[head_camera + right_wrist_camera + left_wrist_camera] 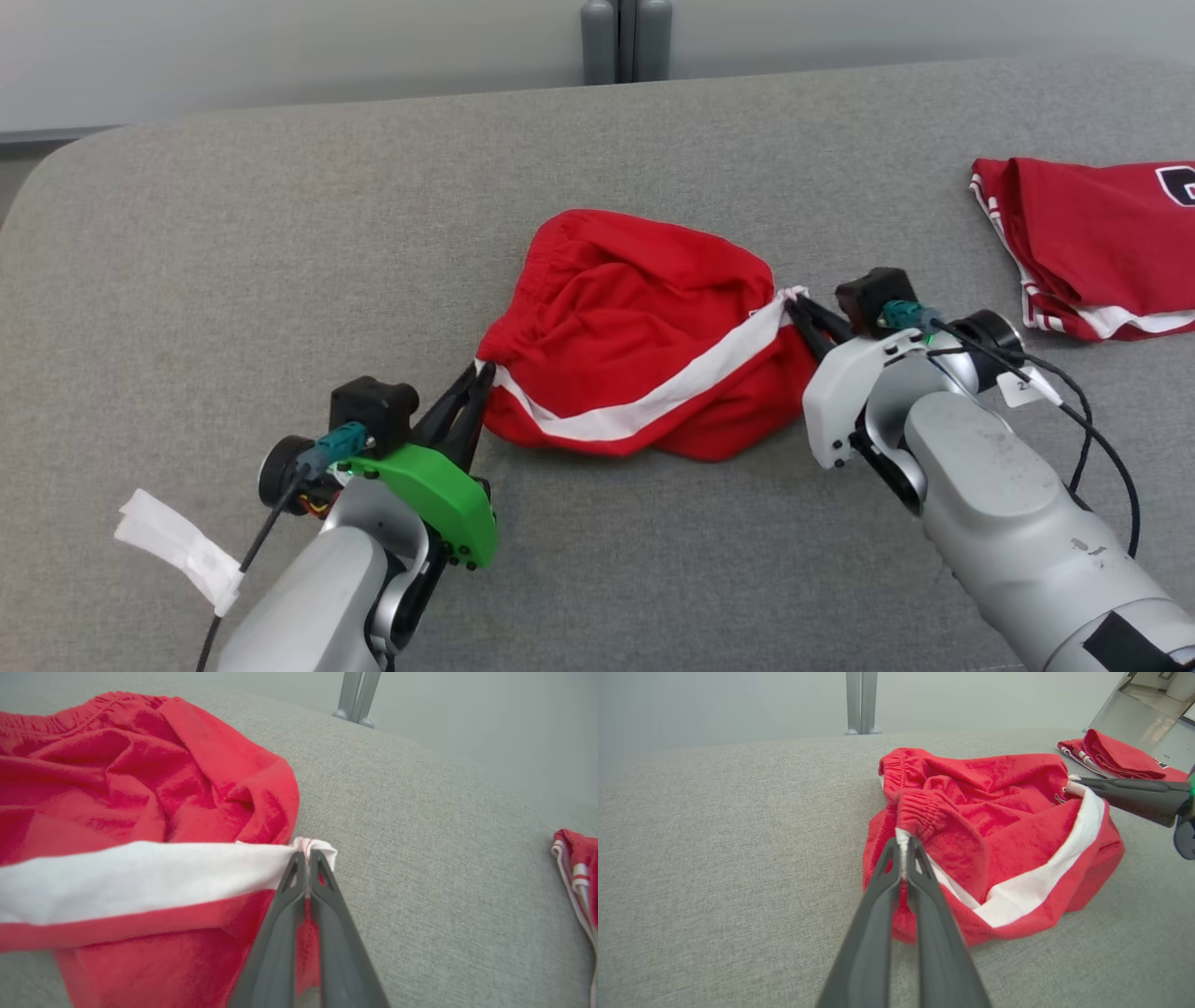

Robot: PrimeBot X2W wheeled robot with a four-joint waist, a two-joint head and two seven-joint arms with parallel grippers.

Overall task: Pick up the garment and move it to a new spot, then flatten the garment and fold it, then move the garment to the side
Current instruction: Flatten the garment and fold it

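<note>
Head view: the crumpled red shorts (635, 317) lie mid-cushion on the grey cushion (280, 233), with the left gripper (479, 373) and right gripper (795, 301) at opposite ends of the white stripe (653, 397). Left wrist view: jaws pinch one stripe end. Right wrist view: jaws pinch the other.

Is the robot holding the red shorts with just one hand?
No, the left gripper and the right gripper each pinch one end of the red shorts on the grey surface.

Crumpled red garment (635, 317) (white stripe), mid-surface
</note>
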